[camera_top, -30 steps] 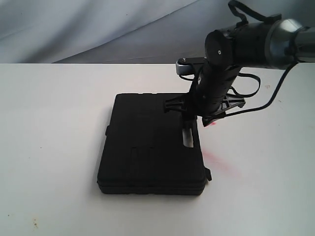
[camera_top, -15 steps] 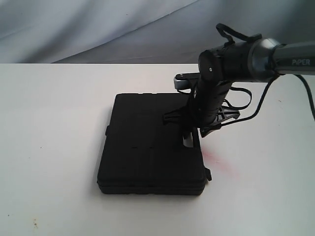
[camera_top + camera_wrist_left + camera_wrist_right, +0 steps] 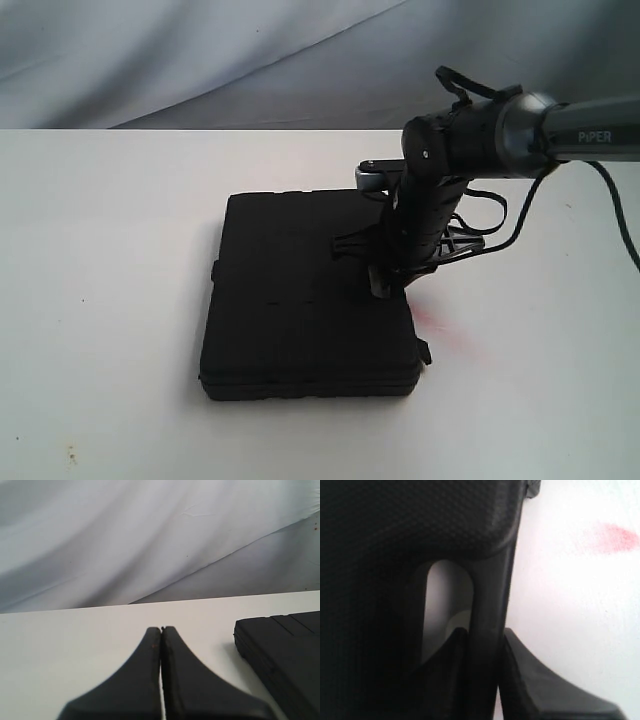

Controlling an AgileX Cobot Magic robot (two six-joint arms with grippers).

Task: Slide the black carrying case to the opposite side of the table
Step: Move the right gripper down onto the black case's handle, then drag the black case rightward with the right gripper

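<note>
The black carrying case (image 3: 300, 290) lies flat in the middle of the white table (image 3: 100, 250). My right gripper (image 3: 385, 282) comes down from the right onto the case's right edge. In the right wrist view it (image 3: 485, 632) is shut on the case's handle bar (image 3: 490, 600), one finger in the handle slot and the other outside it. My left gripper (image 3: 161, 629) is shut with nothing in it, well above bare table. A corner of the case (image 3: 285, 650) shows beside it. The left arm is out of the exterior view.
A pink-red smear (image 3: 437, 322) marks the table just right of the case, and the smear (image 3: 612, 536) also shows in the right wrist view. A grey-white cloth backdrop (image 3: 200, 60) hangs behind the table's far edge. Small specks (image 3: 70, 458) dot the front left.
My right arm has lowered, its fingers settling onto the handle at the case's right edge. The case has barely moved. No earlier left wrist frame is given.
</note>
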